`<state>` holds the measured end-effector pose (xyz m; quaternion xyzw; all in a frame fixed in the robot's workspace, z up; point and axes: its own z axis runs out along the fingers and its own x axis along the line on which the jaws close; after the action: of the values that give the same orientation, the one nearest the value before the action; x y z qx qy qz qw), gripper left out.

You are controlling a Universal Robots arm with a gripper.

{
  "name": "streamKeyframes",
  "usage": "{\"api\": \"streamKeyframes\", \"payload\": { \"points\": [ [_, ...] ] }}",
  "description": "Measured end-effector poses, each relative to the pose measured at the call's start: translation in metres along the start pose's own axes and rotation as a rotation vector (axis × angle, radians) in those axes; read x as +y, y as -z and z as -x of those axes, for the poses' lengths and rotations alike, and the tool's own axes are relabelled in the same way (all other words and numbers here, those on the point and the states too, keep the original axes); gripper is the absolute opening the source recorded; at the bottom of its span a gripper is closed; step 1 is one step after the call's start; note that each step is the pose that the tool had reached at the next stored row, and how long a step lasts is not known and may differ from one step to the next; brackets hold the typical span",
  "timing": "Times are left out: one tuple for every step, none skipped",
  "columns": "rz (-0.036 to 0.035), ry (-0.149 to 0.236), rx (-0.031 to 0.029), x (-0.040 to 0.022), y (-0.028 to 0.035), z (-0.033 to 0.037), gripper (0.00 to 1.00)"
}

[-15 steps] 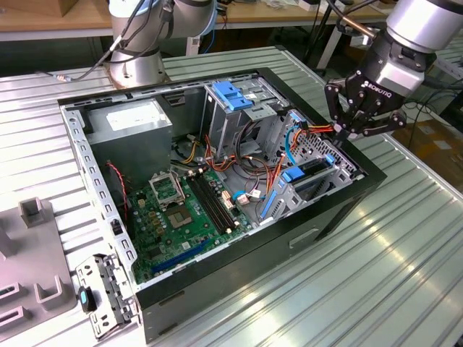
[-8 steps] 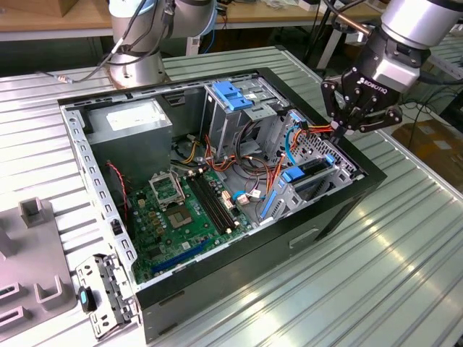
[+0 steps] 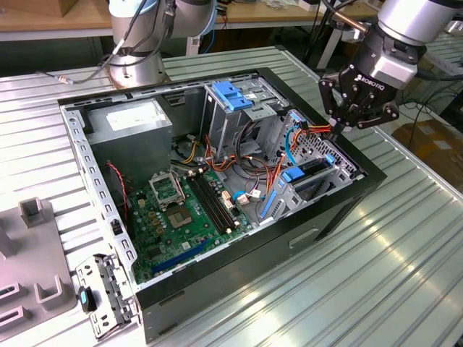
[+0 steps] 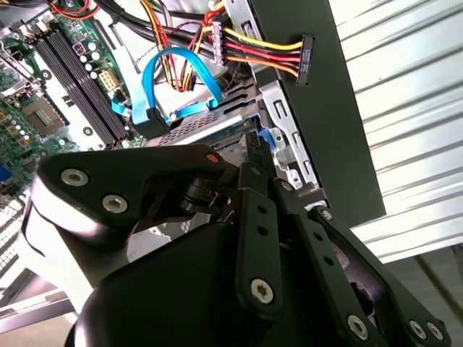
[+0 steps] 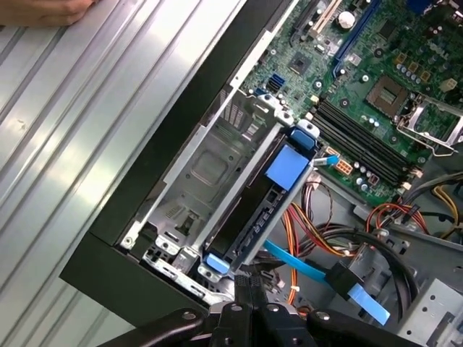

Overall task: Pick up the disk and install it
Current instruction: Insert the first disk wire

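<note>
The disk (image 5: pixel 253 210) stands on edge in the silver drive bay (image 5: pixel 210 166) at the case's side wall, with a blue tab on it and blue rail ends at both ends. In the exterior view the disk (image 3: pixel 312 168) lies low in the bay at the case's right side. My gripper (image 3: pixel 338 130) hangs just above that bay's far end, fingers together and nothing between them. In both wrist views the closed fingertips (image 5: pixel 242 283) (image 4: pixel 250 144) sit right by the disk's near blue rail end; I cannot tell whether they touch it.
The open computer case (image 3: pixel 347 195) lies on a ribbed metal table (image 3: pixel 376 275). Inside are a grey power supply box (image 3: pixel 134 126), a tall cage with a light-blue latch (image 3: pixel 231 97), the motherboard (image 3: pixel 181 210) and loose cables (image 5: pixel 318 271). A hand (image 5: pixel 43 11) rests on the table.
</note>
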<state>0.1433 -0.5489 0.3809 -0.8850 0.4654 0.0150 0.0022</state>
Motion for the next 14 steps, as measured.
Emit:
{"api": "streamKeyframes", "payload": {
  "points": [
    [0.0001, 0.004, 0.0001, -0.0009, 0.0000, 0.0010, 0.11],
    [0.0002, 0.007, 0.0000, -0.0017, 0.0000, 0.0017, 0.11],
    [0.0004, 0.014, 0.0002, -0.0034, 0.0000, 0.0037, 0.11],
    [0.0005, 0.017, 0.0001, -0.0048, -0.0001, 0.0051, 0.11],
    [0.0006, 0.020, 0.0003, -0.0059, 0.0000, 0.0058, 0.11],
    [0.0007, 0.024, 0.0002, -0.0074, -0.0001, 0.0058, 0.11],
    [0.0008, 0.029, 0.0002, -0.0088, -0.0001, 0.0055, 0.11],
    [0.0009, 0.032, 0.0003, -0.0101, -0.0001, 0.0050, 0.11],
    [0.0010, 0.036, 0.0003, -0.0115, -0.0001, 0.0046, 0.11],
    [0.0012, 0.040, 0.0005, -0.0132, 0.0001, 0.0041, 0.11],
    [0.0013, 0.043, 0.0004, -0.0143, 0.0001, 0.0037, 0.11],
    [0.0015, 0.051, 0.0005, -0.0167, 0.0001, 0.0030, 0.11],
    [0.0017, 0.055, 0.0007, -0.0187, 0.0002, 0.0021, 0.11],
    [0.0018, 0.060, 0.0007, -0.0211, 0.0002, 0.0008, 0.11]
  ]
}}
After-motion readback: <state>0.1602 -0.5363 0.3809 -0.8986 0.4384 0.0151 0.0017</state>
